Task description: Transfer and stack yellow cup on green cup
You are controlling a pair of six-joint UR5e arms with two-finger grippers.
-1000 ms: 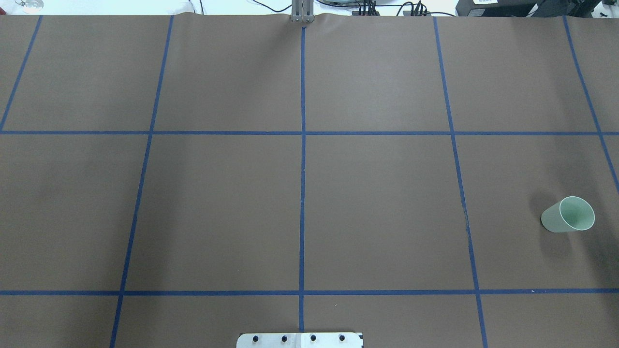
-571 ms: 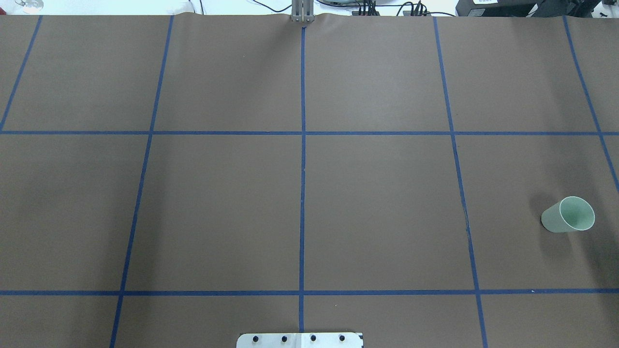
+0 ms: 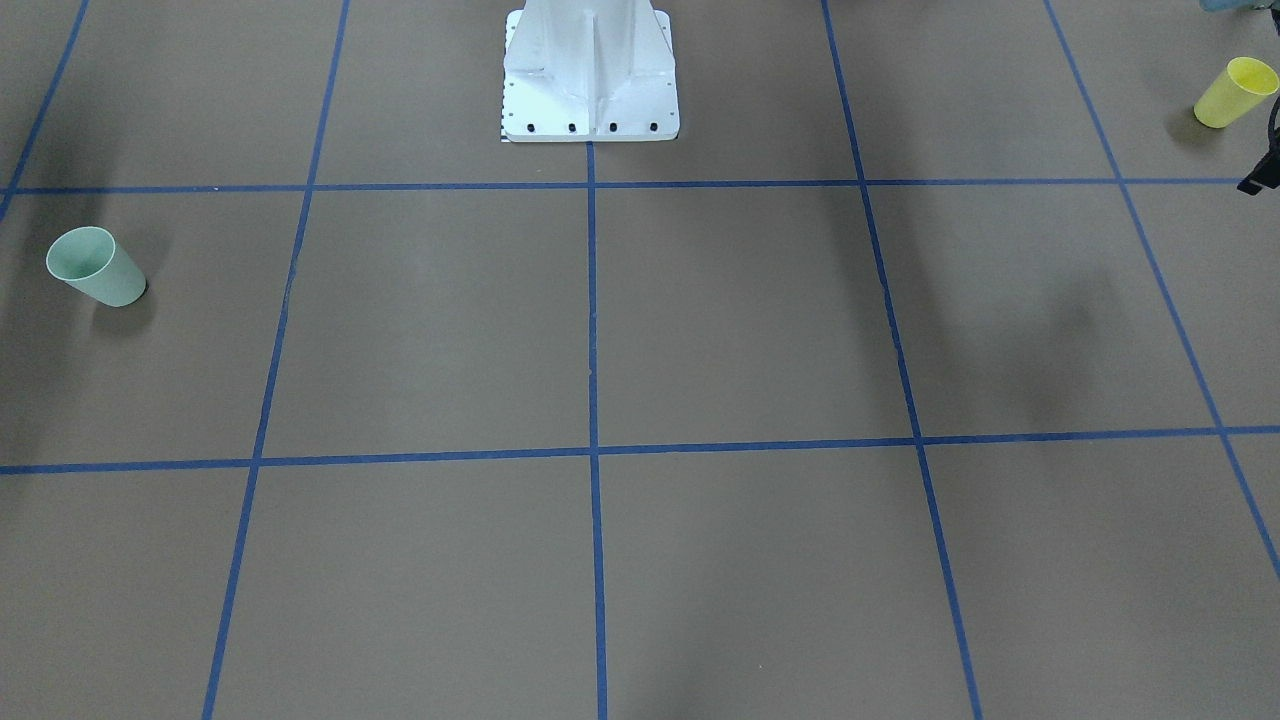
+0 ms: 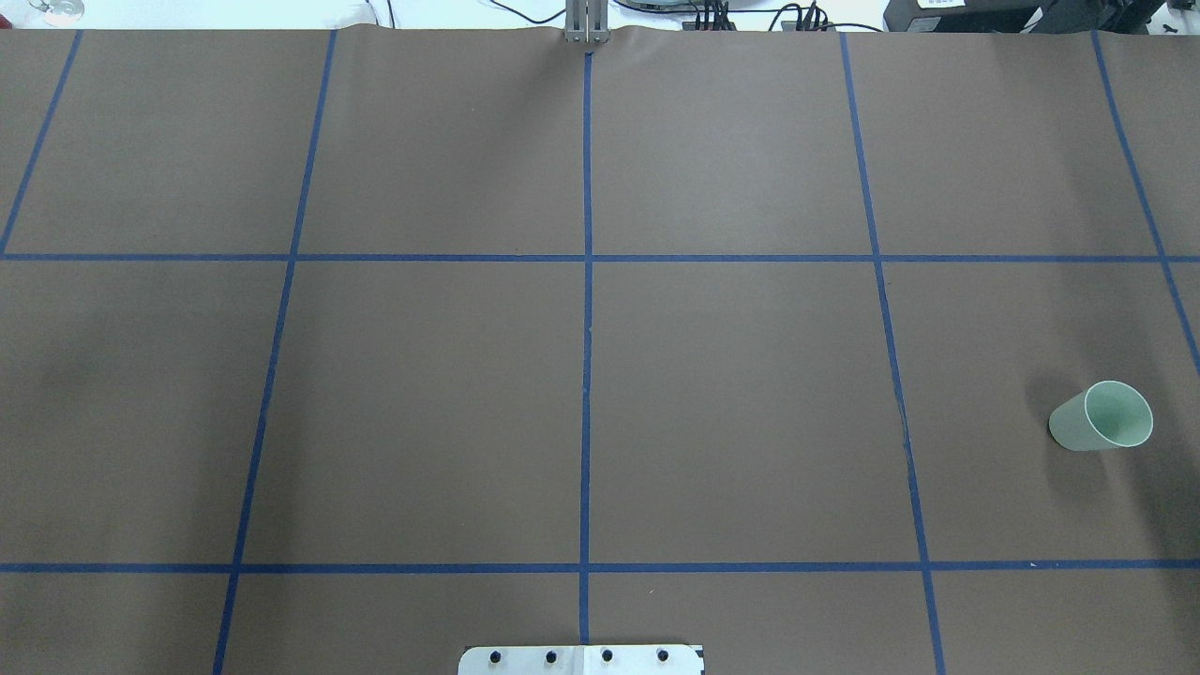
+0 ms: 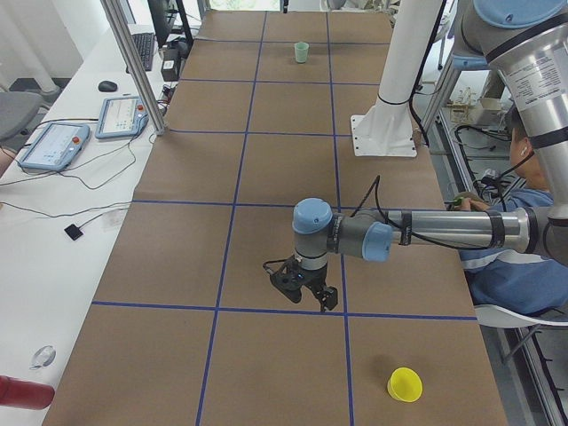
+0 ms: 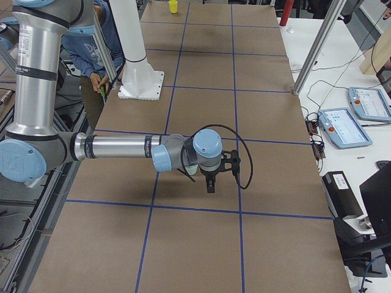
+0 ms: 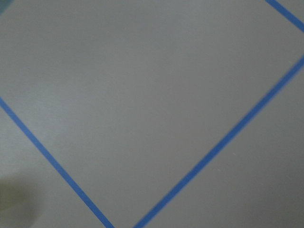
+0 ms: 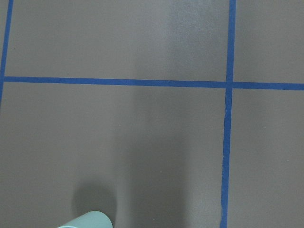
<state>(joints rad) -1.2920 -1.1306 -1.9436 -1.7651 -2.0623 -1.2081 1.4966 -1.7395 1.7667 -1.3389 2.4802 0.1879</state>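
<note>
The yellow cup [image 3: 1235,92] stands upright near the table's corner on my left side; it also shows in the exterior left view [image 5: 405,384] and far off in the exterior right view [image 6: 173,6]. The green cup [image 4: 1102,416] stands upright on my right side, also in the front-facing view [image 3: 95,267], with its rim at the bottom edge of the right wrist view [image 8: 90,221]. My left gripper [image 5: 306,295] hovers over the table, a tile short of the yellow cup. My right gripper [image 6: 211,177] hangs close by the green cup. Both grippers are open.
The white robot pedestal [image 3: 590,70] stands at the table's middle on the robot's side. A side bench holds teach pendants [image 5: 53,146] and cables. A person [image 5: 510,257] sits beside the table. Blue tape lines grid the brown table [image 4: 431,403].
</note>
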